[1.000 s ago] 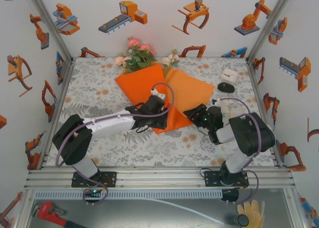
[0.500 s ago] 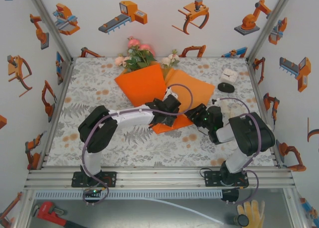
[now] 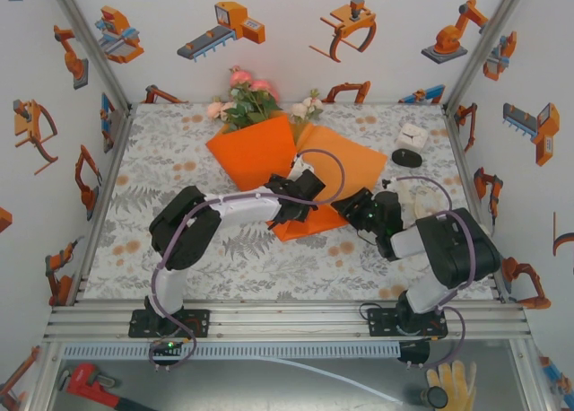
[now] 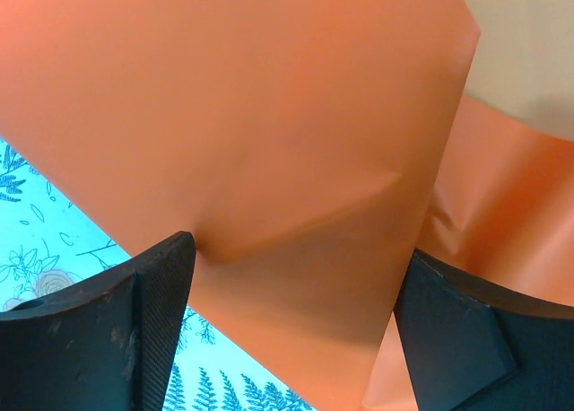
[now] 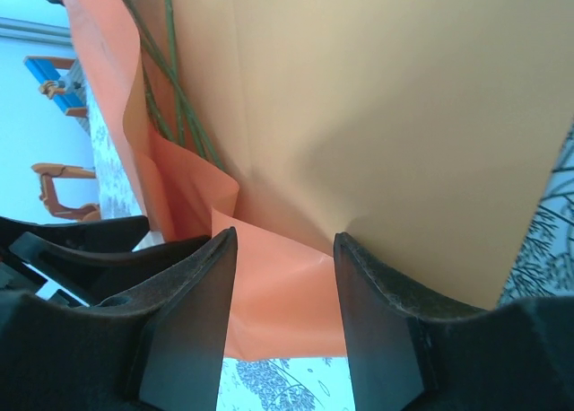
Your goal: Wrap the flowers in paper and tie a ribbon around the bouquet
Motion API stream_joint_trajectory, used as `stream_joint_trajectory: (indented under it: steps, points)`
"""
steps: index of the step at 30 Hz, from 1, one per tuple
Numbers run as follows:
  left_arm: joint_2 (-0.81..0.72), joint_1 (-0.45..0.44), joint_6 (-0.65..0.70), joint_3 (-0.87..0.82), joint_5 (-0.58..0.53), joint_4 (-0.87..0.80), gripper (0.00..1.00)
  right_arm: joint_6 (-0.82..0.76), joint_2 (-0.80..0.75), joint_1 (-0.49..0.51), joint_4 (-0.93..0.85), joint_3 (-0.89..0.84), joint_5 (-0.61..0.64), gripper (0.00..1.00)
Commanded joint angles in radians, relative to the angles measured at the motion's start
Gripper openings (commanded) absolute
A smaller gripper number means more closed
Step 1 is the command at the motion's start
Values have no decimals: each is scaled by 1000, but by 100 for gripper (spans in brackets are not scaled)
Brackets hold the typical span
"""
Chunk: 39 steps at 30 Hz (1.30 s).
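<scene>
My left claw [image 4: 296, 272] has turned and lowered over the paper [image 3: 256, 151], jaws now wider apart; my right claw [image 5: 282, 242] stays, jaws apart, at its edge.

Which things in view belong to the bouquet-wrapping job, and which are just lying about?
Job: pink and cream flowers with green leaves; large bright orange paper sheet.
Lying about: small white square object; black oval object; red metal wrench; yellow glove.

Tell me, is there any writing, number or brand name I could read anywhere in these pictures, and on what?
No text can be read.
The small white square object has a dial-like face, its marks too small to read.
The wall stickers are drawings with no legible words.
</scene>
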Motion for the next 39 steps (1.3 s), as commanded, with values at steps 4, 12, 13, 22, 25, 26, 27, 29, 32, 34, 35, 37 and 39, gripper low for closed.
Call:
stream_joint_trajectory:
  steps: [4,12,13,22,25,26,27,29,32,34,35,37,39]
  points:
    - [29,20,-32,-6,-34,-32,77,-113,-210,0,-267,8,73,48]
    - [-1,47,-80,-23,18,-22,77,-213,-465,226,-598,104,170,48]
    - [-3,50,-83,-23,20,-24,77,-200,-450,262,-603,115,180,48]
    - [-51,69,-111,-59,56,-13,77,-225,-121,357,-538,256,218,48]
    - [-94,69,-117,-93,100,21,77,-262,-45,350,-542,306,221,48]
    - [-113,69,-125,-107,114,30,77,-265,-28,346,-552,317,226,48]
    - [-129,69,-132,-118,127,39,77,-265,-17,345,-563,325,235,48]
    - [-168,67,-149,-146,157,61,77,-275,0,343,-571,332,246,48]
    - [-217,63,-169,-191,197,111,78,-280,39,340,-572,348,234,48]
    - [-240,58,-172,-216,225,151,78,-283,65,341,-589,365,227,47]
    - [-252,56,-167,-226,242,170,78,-280,75,341,-615,377,232,47]
    - [-263,54,-155,-240,280,194,79,-280,83,340,-628,384,236,47]
    - [-261,50,-137,-245,314,203,79,-280,86,340,-634,386,243,47]
